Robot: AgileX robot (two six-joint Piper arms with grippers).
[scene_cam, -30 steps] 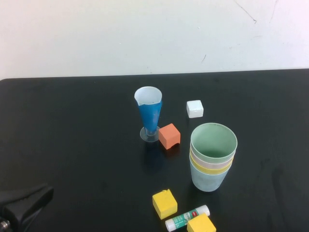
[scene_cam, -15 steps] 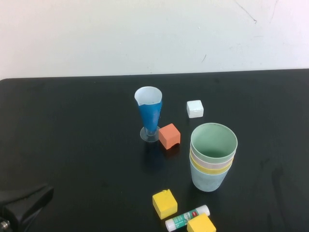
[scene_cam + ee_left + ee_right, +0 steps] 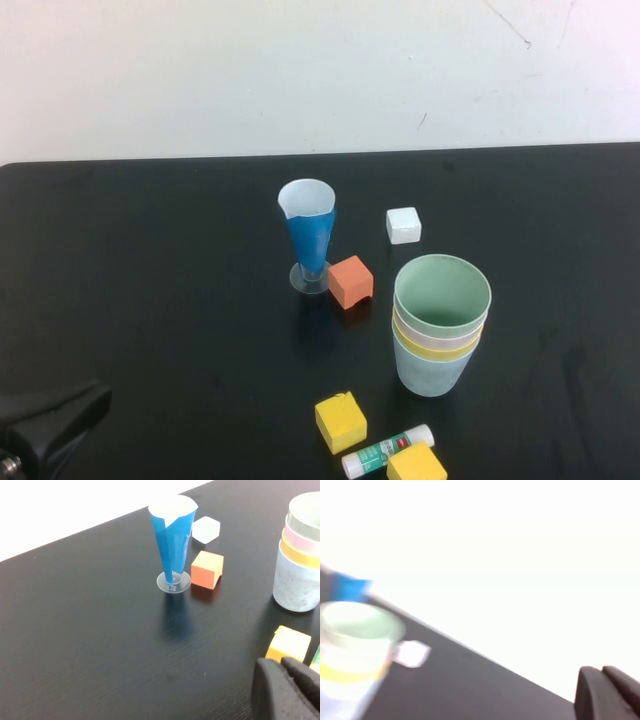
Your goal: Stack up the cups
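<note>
The cups (image 3: 440, 325) stand nested in one stack on the black table, right of centre: green innermost on top, then pink and yellow rims, light blue outermost at the bottom. The stack (image 3: 299, 555) also shows in the left wrist view, and blurred (image 3: 352, 650) in the right wrist view. My left gripper (image 3: 95, 400) rests shut and empty at the near left corner, far from the stack; its fingertips (image 3: 285, 667) press together. My right gripper (image 3: 600, 672) is shut, empty and off to the side of the stack, outside the high view.
A tall blue conical glass (image 3: 308, 235) on a clear foot stands mid-table, an orange block (image 3: 351, 281) beside it. A white block (image 3: 403, 225) lies behind. Two yellow blocks (image 3: 341, 421) (image 3: 416, 464) and a glue stick (image 3: 388, 450) lie near the front edge.
</note>
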